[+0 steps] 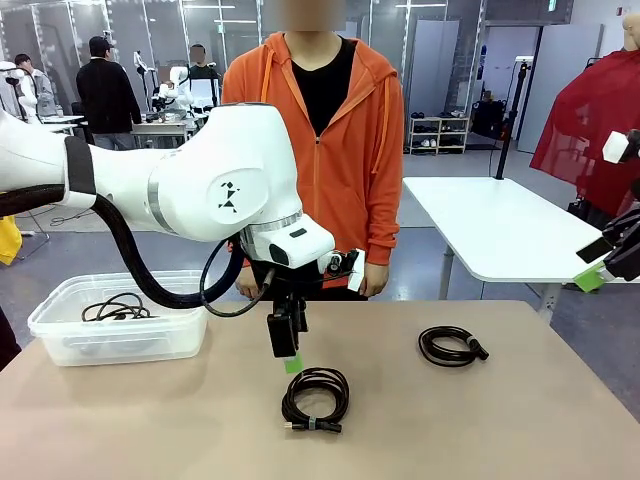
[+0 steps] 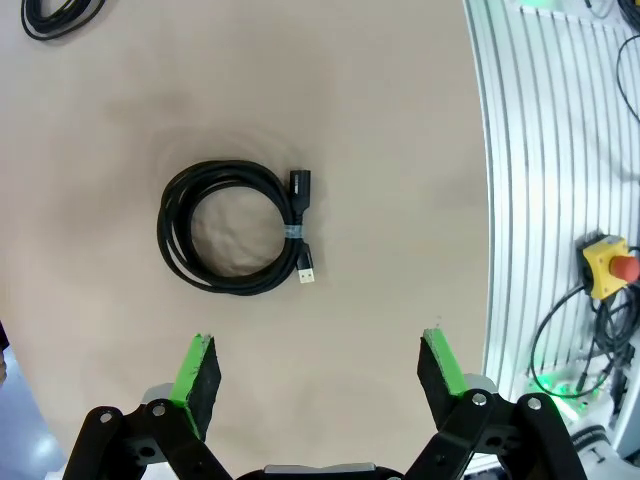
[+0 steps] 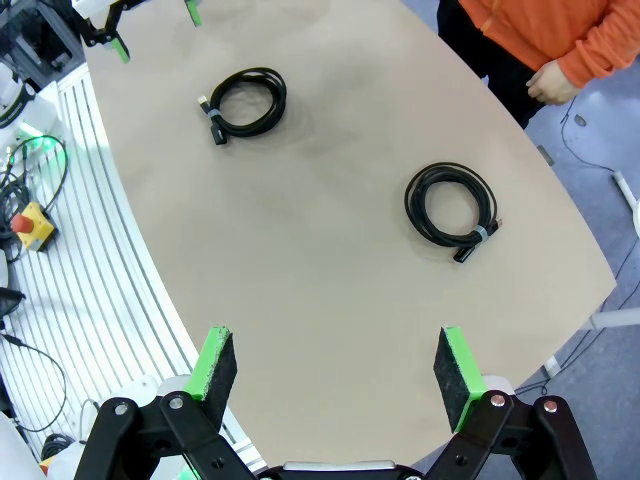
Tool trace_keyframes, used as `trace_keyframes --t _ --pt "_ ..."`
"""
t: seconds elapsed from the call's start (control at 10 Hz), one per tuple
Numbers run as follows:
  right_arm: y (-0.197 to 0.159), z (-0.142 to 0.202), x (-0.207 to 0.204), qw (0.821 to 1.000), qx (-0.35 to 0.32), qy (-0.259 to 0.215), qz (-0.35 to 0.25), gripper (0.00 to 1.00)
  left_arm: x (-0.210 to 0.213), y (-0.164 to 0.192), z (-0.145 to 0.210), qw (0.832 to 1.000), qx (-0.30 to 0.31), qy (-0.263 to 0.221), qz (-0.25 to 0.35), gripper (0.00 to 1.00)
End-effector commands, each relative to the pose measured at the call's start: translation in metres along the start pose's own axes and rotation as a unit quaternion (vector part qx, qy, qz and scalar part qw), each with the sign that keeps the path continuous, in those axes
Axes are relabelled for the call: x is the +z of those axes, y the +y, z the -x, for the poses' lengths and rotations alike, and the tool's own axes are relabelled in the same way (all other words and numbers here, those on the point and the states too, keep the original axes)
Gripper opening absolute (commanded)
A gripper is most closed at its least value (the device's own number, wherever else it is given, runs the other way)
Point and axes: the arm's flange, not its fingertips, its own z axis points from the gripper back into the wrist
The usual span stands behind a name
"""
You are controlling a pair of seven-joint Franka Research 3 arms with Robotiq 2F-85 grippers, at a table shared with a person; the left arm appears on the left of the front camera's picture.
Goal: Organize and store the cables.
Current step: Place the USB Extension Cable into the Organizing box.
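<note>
Two black cables lie coiled on the tan table (image 1: 150, 420). One coil (image 1: 315, 398) is near the front middle; in the left wrist view this coil (image 2: 235, 228) has its plug ends on its right side. My left gripper (image 1: 290, 358) hangs open just above and behind it, its green pads (image 2: 200, 385) wide apart with nothing between them. The second coil (image 1: 452, 345) lies to the right, also visible in the right wrist view (image 3: 452, 210). My right gripper (image 1: 598, 262) is raised at the table's right edge, open and empty (image 3: 337, 370). A third cable (image 1: 115, 308) rests inside the bin.
A clear plastic bin (image 1: 60, 335) stands at the table's left. A person in an orange hoodie (image 1: 340, 150) stands at the far edge, one hand (image 3: 550, 80) near the table. An emergency stop button (image 2: 610, 268) sits beyond the robot's side of the table.
</note>
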Motion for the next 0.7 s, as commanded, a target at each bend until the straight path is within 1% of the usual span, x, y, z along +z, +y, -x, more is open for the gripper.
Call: trace_keyframes --t 0.0,0.1,0.3,0.5,0.6 --pt "0.001 -0.001 0.001 1.0 -0.002 -0.002 0.002 1.0 -0.008 0.0 -0.008 1.0 0.007 -0.003 -0.008 1.0" --pt "0.001 -0.001 0.001 1.0 -0.002 -0.002 0.002 1.0 -0.018 0.0 -0.012 1.0 0.005 -0.01 -0.002 1.0" --pt "0.001 -0.001 0.001 1.0 -0.002 -0.002 0.002 1.0 -0.039 -0.001 -0.019 1.0 0.01 -0.008 0.004 1.0" --pt "0.001 -0.001 0.001 1.0 -0.002 -0.002 0.002 1.0 -0.065 -0.003 -0.026 1.0 0.013 0.004 0.013 1.0" --pt "0.001 -0.001 0.001 1.0 -0.002 -0.002 0.002 1.0 -0.073 -0.004 -0.024 1.0 0.019 0.01 0.008 1.0"
